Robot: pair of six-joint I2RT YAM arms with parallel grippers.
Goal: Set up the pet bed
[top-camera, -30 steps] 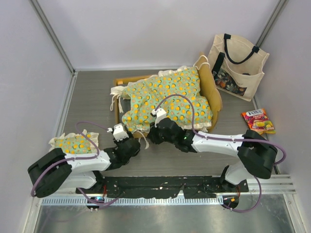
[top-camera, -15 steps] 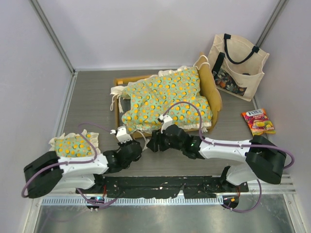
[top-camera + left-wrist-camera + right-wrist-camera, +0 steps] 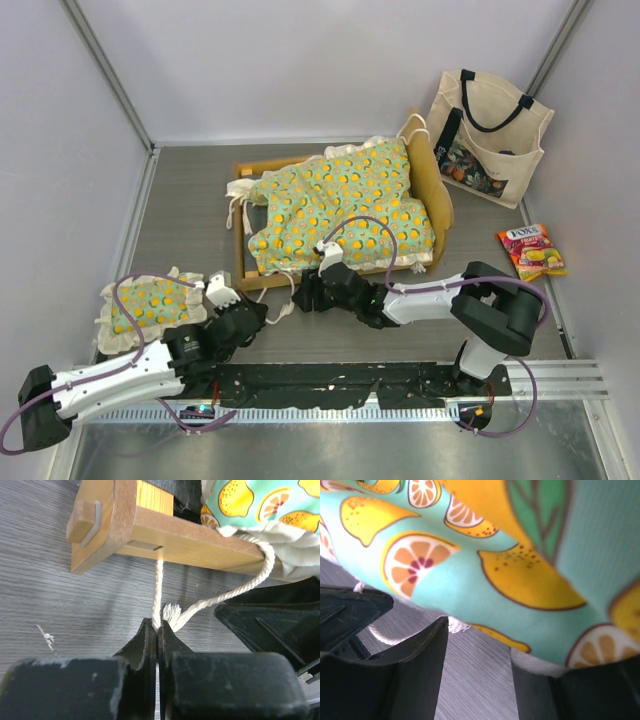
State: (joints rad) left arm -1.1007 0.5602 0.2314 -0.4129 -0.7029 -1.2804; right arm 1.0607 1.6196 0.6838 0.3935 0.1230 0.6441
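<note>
Half done, seemingly: mattress cushion [image 3: 340,205] sits askew on frame [image 3: 443,205], untied; left gripper [image 3: 158,626] pinches one tie [image 3: 159,585], right gripper [image 3: 479,650] gapes

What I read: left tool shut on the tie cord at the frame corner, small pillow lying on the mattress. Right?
Not quite. The left tool is shut on the tie cord at the frame corner, but the small pillow lies on the table at the near left, apart from the mattress. The top external view shows it.
</note>
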